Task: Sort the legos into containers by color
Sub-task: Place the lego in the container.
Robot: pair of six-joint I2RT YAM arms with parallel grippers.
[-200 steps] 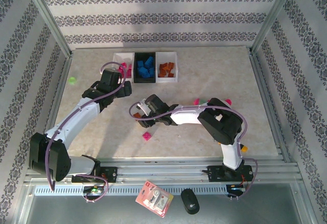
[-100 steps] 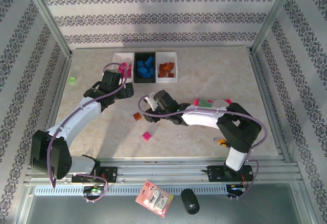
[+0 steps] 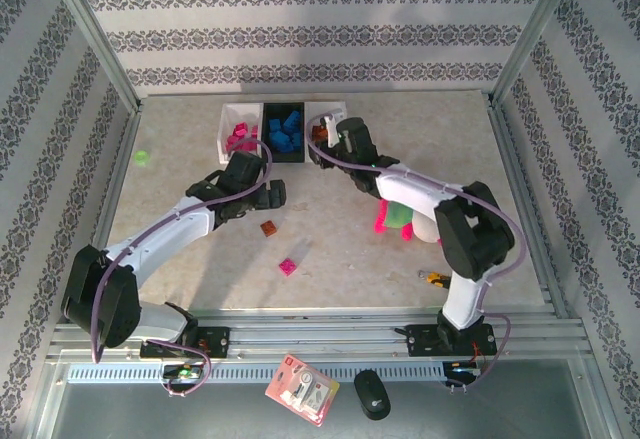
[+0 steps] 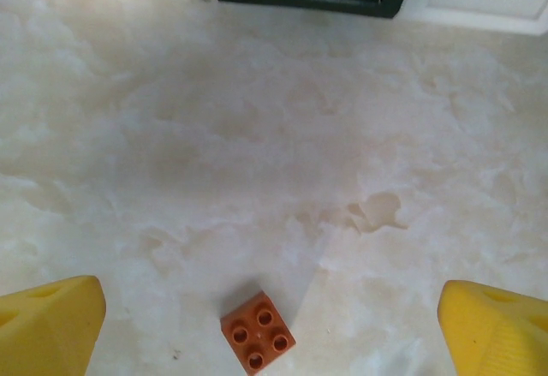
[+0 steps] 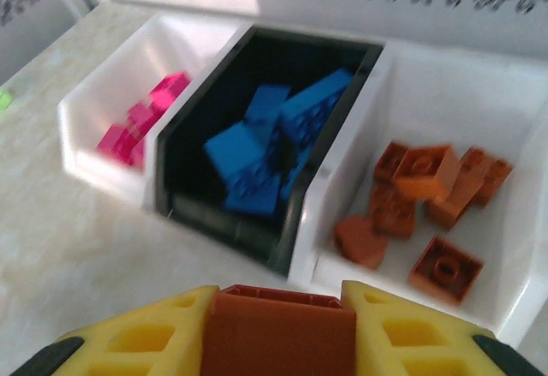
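Observation:
Three joined bins stand at the back: a white bin [image 3: 226, 119] with magenta legos [image 5: 141, 115], a black bin [image 3: 270, 154] with blue legos [image 5: 265, 149], and a white bin [image 5: 479, 93] with orange-brown legos [image 5: 419, 200]. My right gripper [image 3: 325, 135] hovers at the front of the right-hand bin, shut on an orange-brown brick [image 5: 278, 333]. One orange-brown brick [image 3: 269, 228] lies loose on the table. My left gripper [image 3: 262, 195] hangs open above it; the brick [image 4: 258, 332] sits between the yellow fingertips [image 4: 51, 325]. A magenta brick [image 3: 288, 266] lies nearer the arms.
Neon pink-and-green pieces with a white ball [image 3: 398, 215] lie under the right arm. A small green bit [image 3: 141, 158] rests by the left wall. A small yellow-black object [image 3: 432, 278] lies near the right base. Metal frame rails border the table.
My right arm has swung from the table's middle up to the bins, carrying the orange-brown brick. My left gripper has left the magenta bin and moved right and nearer, over the loose orange-brown brick.

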